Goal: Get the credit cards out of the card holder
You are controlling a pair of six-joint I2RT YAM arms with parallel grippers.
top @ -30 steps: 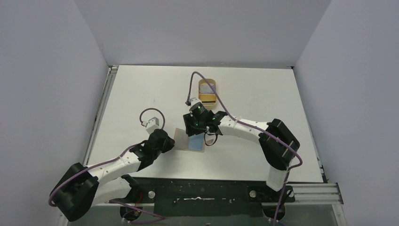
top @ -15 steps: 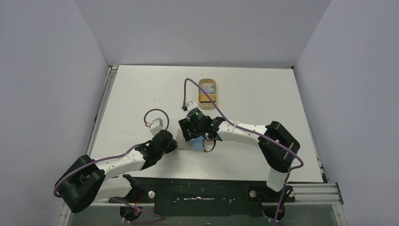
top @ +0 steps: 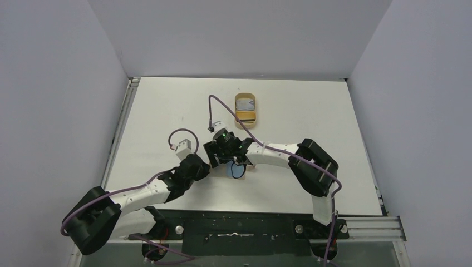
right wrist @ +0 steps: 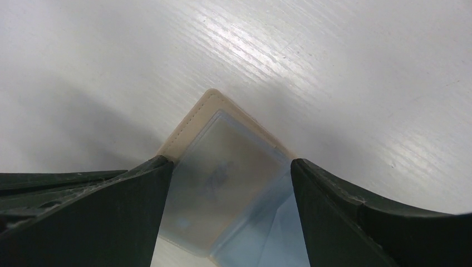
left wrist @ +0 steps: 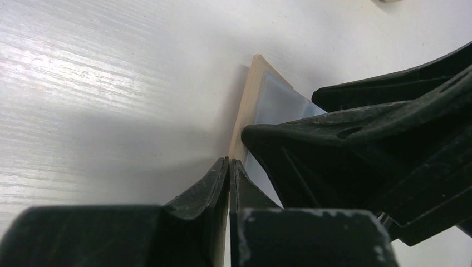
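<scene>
The beige-tan card holder point(right wrist: 192, 121) lies open on the white table, with a clear sleeve panel point(right wrist: 228, 178) over it. A light blue credit card point(right wrist: 286, 236) shows under the sleeve at the lower right. My right gripper point(right wrist: 227, 161) is open, its fingers straddling the holder just above it. My left gripper point(left wrist: 229, 162) is shut on the holder's tan edge point(left wrist: 245, 111), with the bluish sleeve point(left wrist: 278, 103) beside it. In the top view the right gripper point(top: 220, 156) and left gripper point(top: 201, 167) meet and hide only the back part of the holder.
An oval tan dish point(top: 245, 100) with flat items in it stands behind the grippers. The right arm's black fingers point(left wrist: 389, 139) fill the right side of the left wrist view. A purple cable point(top: 214, 103) loops above the right wrist.
My right gripper has moved a little left and down over the card holder, still covering its back part from above. My left gripper stays on the holder's edge.
</scene>
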